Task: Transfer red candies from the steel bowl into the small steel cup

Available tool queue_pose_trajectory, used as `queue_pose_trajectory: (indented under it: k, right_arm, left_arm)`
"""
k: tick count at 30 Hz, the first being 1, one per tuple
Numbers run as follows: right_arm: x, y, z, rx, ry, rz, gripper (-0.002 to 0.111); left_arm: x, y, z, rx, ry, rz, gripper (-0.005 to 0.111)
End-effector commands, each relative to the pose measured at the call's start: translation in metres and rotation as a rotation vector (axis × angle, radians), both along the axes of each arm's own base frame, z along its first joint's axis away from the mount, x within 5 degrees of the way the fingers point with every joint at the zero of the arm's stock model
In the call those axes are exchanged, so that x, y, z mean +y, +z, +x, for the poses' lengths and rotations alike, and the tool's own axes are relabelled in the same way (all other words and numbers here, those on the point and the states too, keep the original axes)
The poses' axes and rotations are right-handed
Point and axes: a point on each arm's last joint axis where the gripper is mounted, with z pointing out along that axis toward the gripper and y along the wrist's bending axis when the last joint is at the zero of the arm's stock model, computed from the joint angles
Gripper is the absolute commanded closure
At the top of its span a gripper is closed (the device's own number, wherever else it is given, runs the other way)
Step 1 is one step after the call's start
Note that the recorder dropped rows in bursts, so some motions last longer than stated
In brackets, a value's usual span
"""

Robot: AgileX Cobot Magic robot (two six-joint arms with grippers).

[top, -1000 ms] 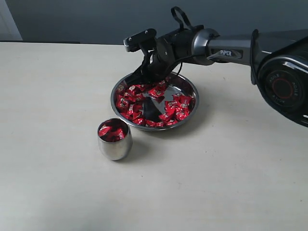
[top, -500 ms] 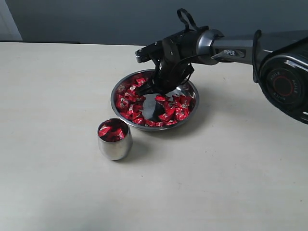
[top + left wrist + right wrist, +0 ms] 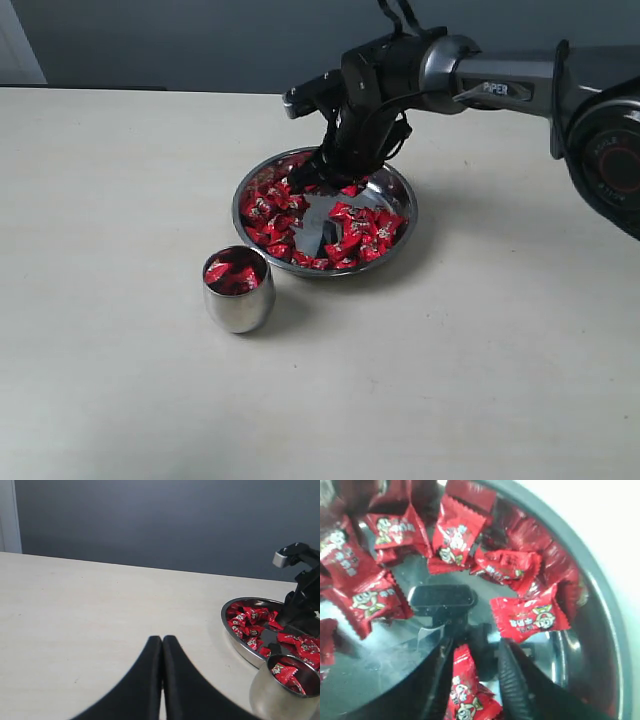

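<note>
The steel bowl (image 3: 402, 226) sits mid-table with many red candies (image 3: 268, 212) spread around a bare centre. My right gripper (image 3: 330, 183) reaches down over the bowl's far side. In the right wrist view this gripper (image 3: 474, 647) is open well above the bowl floor (image 3: 395, 660), and one red candy (image 3: 466, 685) lies on the floor below its fingers, touching neither. The small steel cup (image 3: 240, 302) stands in front of the bowl to its left and holds a few red candies (image 3: 231, 273). My left gripper (image 3: 162, 640) is shut and empty, well above the table beside the cup (image 3: 277, 700).
The beige table (image 3: 120, 200) stretches around bowl and cup. A dark wall runs behind its far edge. The right arm (image 3: 500, 85) spans in from the right above the bowl's far rim (image 3: 300, 155).
The right gripper has shifted a little to the right over the bowl, staying at about the same height. Bowl and cup hold their places.
</note>
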Motion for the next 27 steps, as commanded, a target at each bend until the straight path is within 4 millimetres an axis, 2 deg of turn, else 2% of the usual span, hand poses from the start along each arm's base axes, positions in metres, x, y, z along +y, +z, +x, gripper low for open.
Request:
queue_pose_trajectory:
  k: [1,6,12,19,23,27]
  right_arm:
    - [-0.005,0.02,-0.003,-0.007,0.011,-0.01,0.069]
    - [-0.009,0.008,-0.009,0.084,0.048,-0.081,0.069]
    - [-0.005,-0.004,-0.01,0.112,0.064,-0.06,0.063]
    - [-0.004,-0.021,-0.009,0.137,0.068,-0.058,0.063]
    - [-0.003,-0.024,-0.009,0.134,0.068,-0.056,0.063]
    - [-0.003,-0.024,-0.009,0.136,0.068,-0.057,0.079]
  left_arm:
    - [0.0,0.0,0.0,-0.008,-0.006,-0.003,0.106]
    - [0.0,0.0,0.0,-0.008,-0.006,-0.003,0.106]
    - [0.0,0.0,0.0,-0.008,-0.006,-0.003,0.106]
    - [0.0,0.0,0.0,-0.008,-0.006,-0.003,0.106]
    - [0.0,0.0,0.0,-0.008,-0.006,-0.003,0.106]
    - [0.0,0.0,0.0,-0.008,-0.006,-0.003,0.106]
